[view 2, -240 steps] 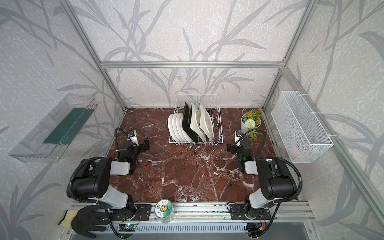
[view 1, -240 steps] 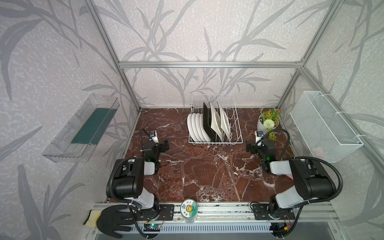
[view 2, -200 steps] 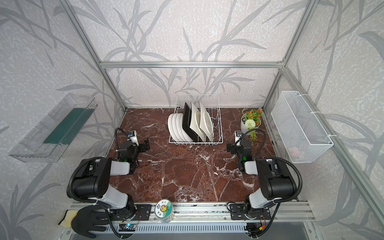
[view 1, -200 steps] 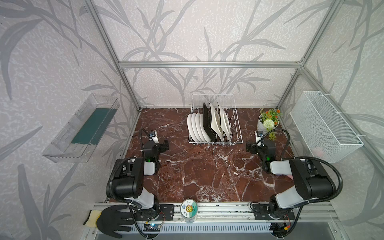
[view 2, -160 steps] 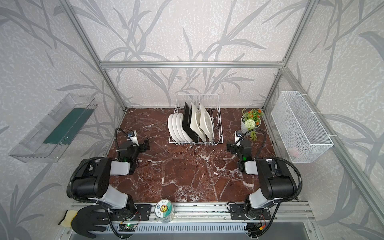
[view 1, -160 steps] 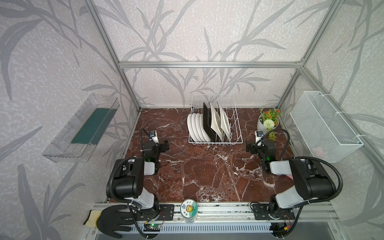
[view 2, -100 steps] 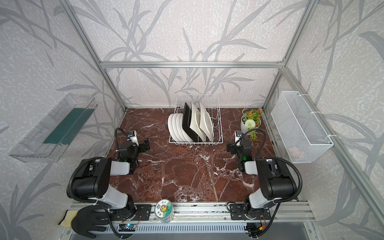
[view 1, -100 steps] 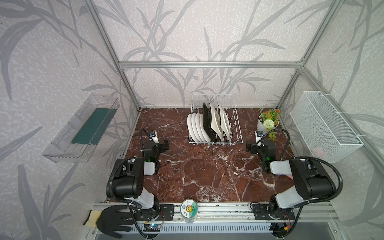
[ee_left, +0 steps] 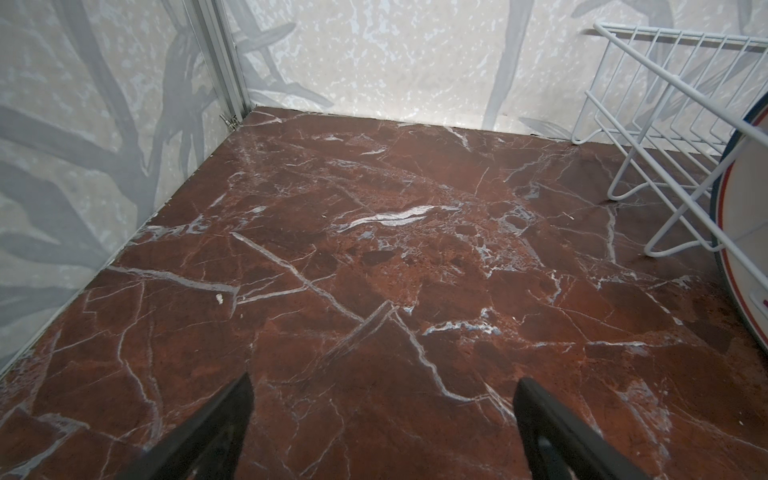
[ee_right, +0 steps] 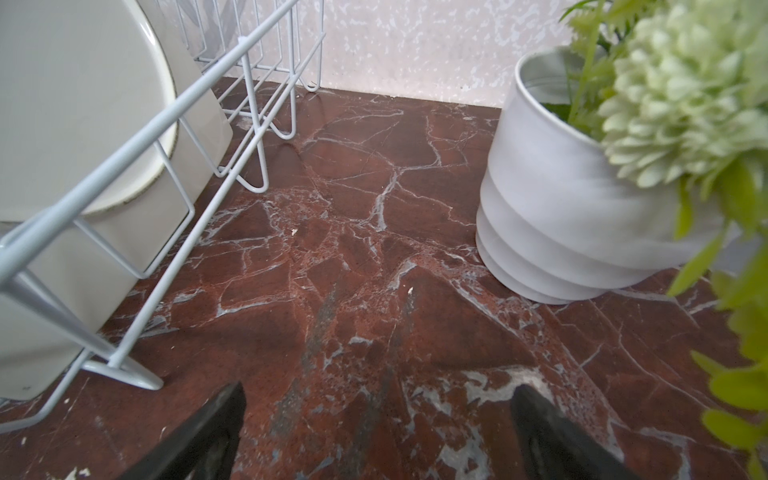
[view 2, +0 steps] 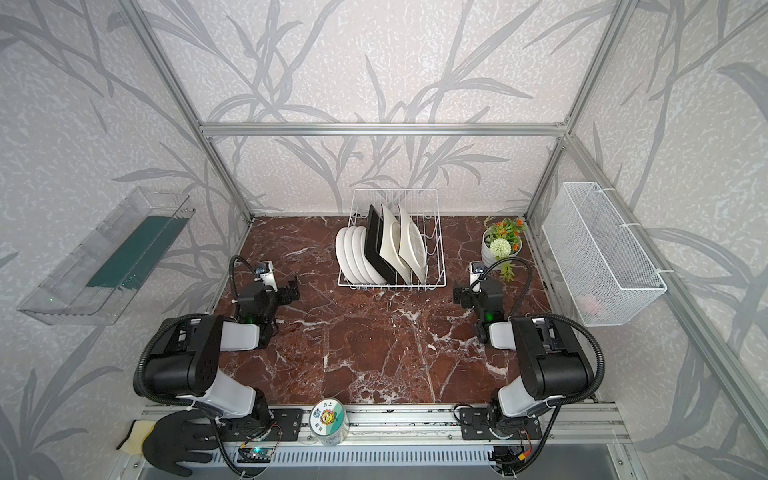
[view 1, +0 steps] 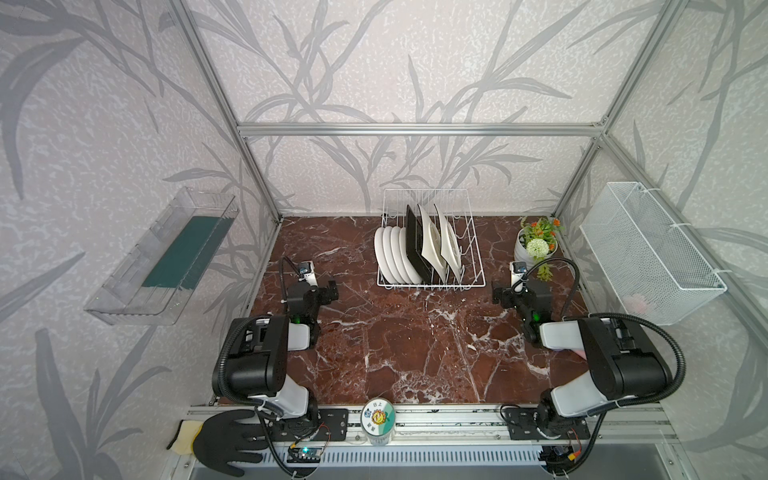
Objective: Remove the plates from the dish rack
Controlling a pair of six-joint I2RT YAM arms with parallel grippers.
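The white wire dish rack (view 1: 432,285) (view 2: 390,286) stands at the back middle of the red marble table. In it stand several round white plates (view 1: 390,257) (view 2: 353,253), a black square plate (view 1: 415,249) (view 2: 376,249) and two cream square plates (view 1: 434,243) (view 2: 395,243), all on edge. My left gripper (view 1: 329,292) (ee_left: 382,386) hovers low, left of the rack, open and empty. My right gripper (view 1: 498,293) (ee_right: 378,395) sits right of the rack, open and empty. The left wrist view catches the rack (ee_left: 665,95) and a round plate's rim (ee_left: 744,232); the right wrist view shows the rack (ee_right: 166,120) and a cream plate (ee_right: 83,104).
A white flower pot (view 1: 536,249) (ee_right: 548,187) stands at the back right, close to my right gripper. A clear tray (view 1: 166,257) hangs on the left wall and a white mesh basket (view 1: 648,249) on the right wall. A black glove (view 1: 224,440) and a small jar (view 1: 376,417) lie on the front rail.
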